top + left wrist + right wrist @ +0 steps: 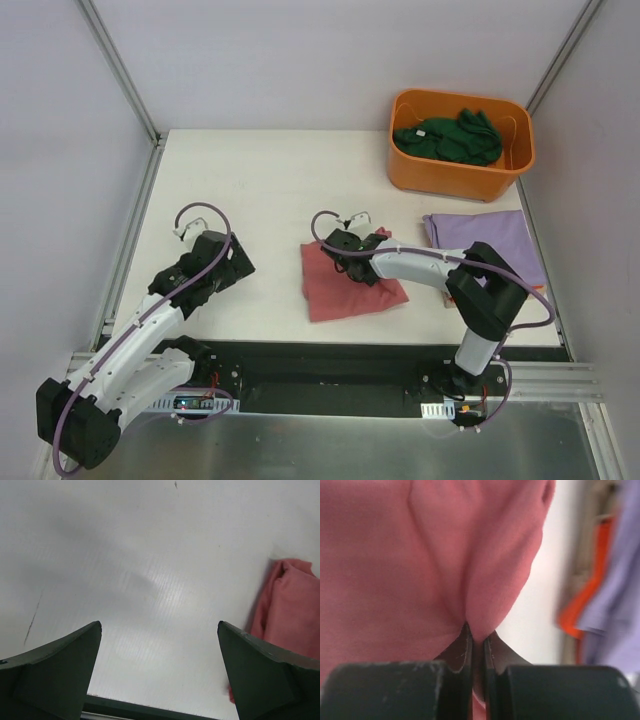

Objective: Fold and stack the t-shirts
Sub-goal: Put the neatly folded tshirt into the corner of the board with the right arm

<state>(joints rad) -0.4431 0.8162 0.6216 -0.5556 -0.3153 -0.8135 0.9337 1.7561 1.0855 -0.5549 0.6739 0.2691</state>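
Note:
The red-pink t-shirt [350, 285] lies folded near the middle of the table. My right gripper [345, 257] is over its upper part, shut on a pinch of its fabric [485, 580], which fills the right wrist view. My left gripper [235, 262] is open and empty above bare table, left of the shirt, whose edge shows at the right of the left wrist view [292, 610]. The lavender-purple t-shirt [490, 240] lies flat at the right. The dark green t-shirt [447, 137] sits bunched in the orange tub [450, 178]. An orange t-shirt shows partly under the lavender-purple one.
The orange plastic tub stands at the back right corner. Metal frame posts rise at the table's back corners [120, 70]. White walls close in the table at the back and both sides.

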